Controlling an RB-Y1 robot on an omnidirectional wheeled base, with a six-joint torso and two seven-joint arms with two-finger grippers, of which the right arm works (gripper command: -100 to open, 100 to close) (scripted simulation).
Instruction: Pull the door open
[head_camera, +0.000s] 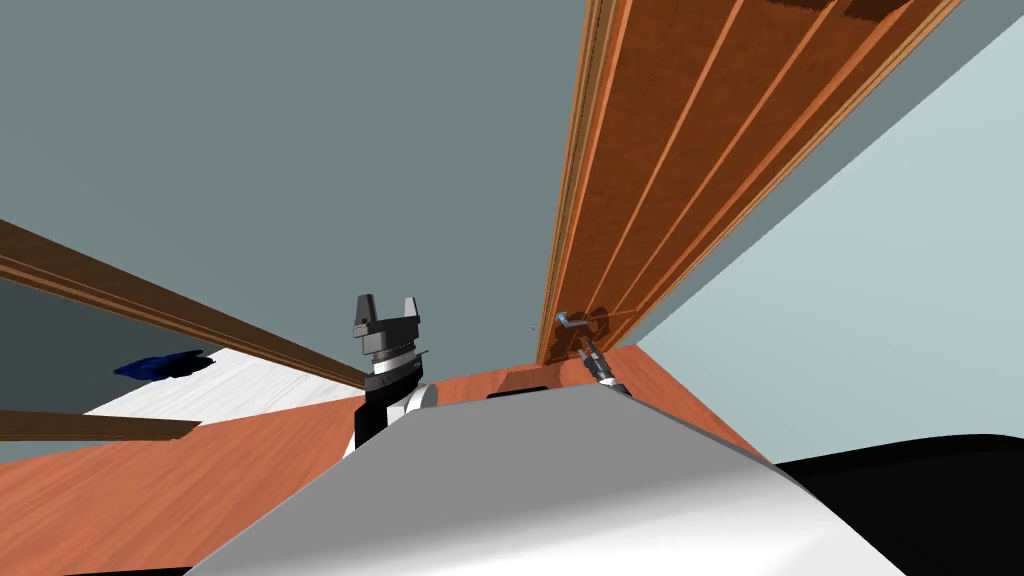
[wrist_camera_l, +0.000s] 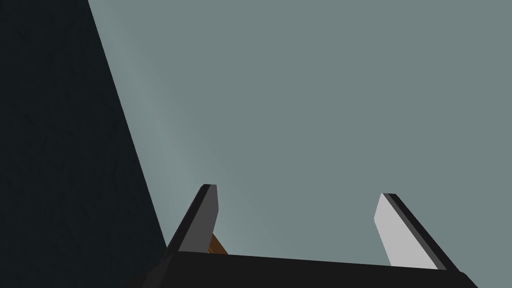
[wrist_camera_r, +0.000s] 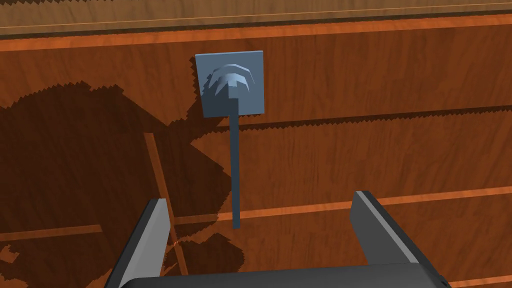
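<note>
Both sets of jaws are spread: left gripper (wrist_camera_l: 297, 190) idle, right gripper (wrist_camera_r: 260, 197) facing the thin, stiff lever (wrist_camera_r: 235, 170) I'd pinch near its free end; the door (wrist_camera_r: 400, 125) looks heavy.

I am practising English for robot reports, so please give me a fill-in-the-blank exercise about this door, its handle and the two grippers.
1. The right gripper faces the door with its fingers ____.
2. In the right wrist view, the free end of the lever shows ____ those two fingers, untouched.
3. The lever is fixed to a plate whose shape is ____.
4. The left gripper is open and holds ____.

Missing words: open; between; square; nothing.
</note>
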